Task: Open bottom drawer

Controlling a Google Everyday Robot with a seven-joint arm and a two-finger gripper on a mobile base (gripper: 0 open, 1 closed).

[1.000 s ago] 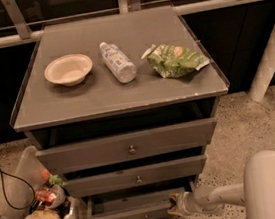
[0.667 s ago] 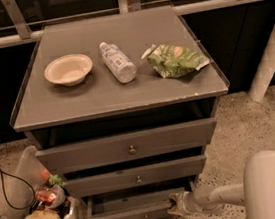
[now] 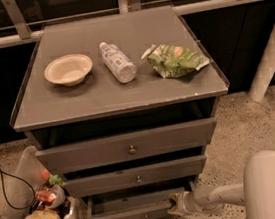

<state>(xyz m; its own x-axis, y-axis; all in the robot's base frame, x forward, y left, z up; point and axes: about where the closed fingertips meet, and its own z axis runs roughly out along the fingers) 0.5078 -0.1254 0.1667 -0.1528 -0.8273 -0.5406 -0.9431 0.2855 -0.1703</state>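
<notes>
The bottom drawer (image 3: 122, 217) is the lowest of the grey cabinet's three. It stands pulled out, with its shallow tray (image 3: 134, 201) showing behind the slim front and a small knob (image 3: 146, 217) on it. My gripper (image 3: 174, 205) is at the right end of this drawer's front, touching it, at the end of my white arm (image 3: 214, 197) that reaches in from the lower right. The middle drawer (image 3: 134, 175) and top drawer (image 3: 127, 145) above also stand slightly out.
On the cabinet top (image 3: 76, 102) lie a beige bowl (image 3: 68, 69), a plastic bottle on its side (image 3: 117, 61) and a green snack bag (image 3: 174, 60). A clear bin of rubbish (image 3: 36, 205) and a black cable (image 3: 4, 187) are on the floor at left. A white post (image 3: 269, 59) stands at right.
</notes>
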